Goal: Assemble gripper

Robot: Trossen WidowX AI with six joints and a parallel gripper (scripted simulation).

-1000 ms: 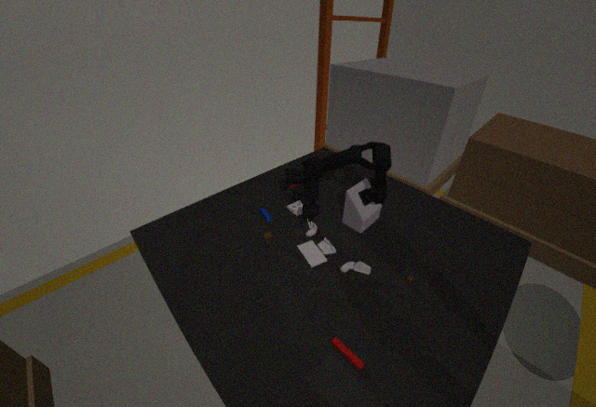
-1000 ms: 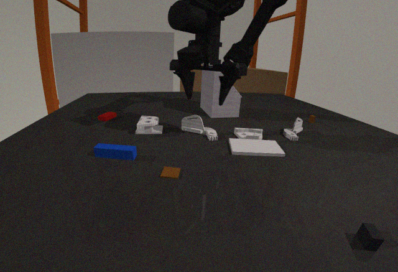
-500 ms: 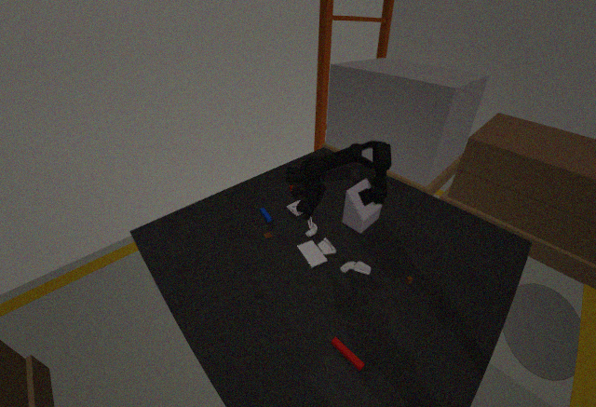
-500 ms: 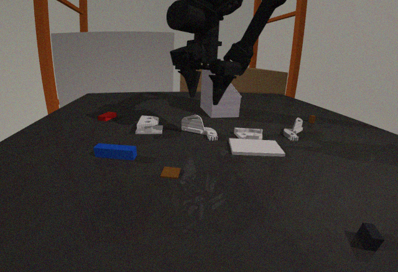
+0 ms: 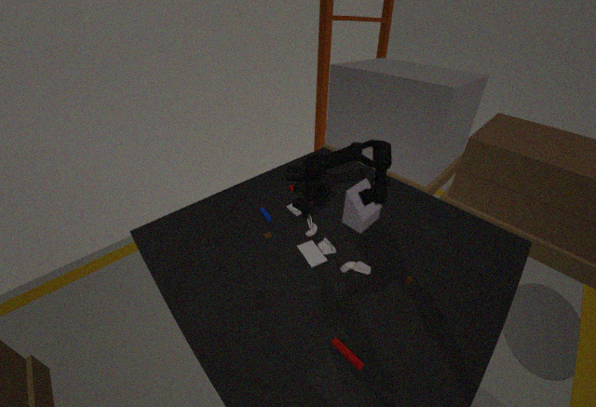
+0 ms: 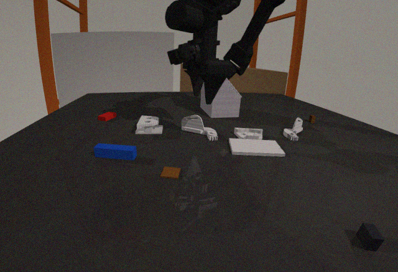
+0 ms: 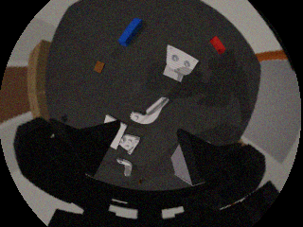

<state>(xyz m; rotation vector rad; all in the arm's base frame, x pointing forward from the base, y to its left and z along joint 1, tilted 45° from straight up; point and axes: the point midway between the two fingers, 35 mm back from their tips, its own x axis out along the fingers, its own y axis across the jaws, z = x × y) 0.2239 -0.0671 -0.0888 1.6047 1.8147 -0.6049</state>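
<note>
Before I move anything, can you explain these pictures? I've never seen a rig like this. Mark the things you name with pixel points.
It is one black robot arm with two fingers (image 6: 203, 99), spread open and holding nothing. One picture looks down from above, one across the table (image 5: 269, 306) (image 6: 128, 217) from outside, and one from the arm's wrist past its fingers. On the dark surface lie several white parts, including a flat plate (image 5: 311, 253) (image 6: 256, 147), plus a blue block (image 5: 265, 214) (image 6: 115, 151) (image 7: 130, 32) and a pale house-shaped block (image 5: 358, 217) (image 6: 224, 103) (image 7: 180, 165).
</note>
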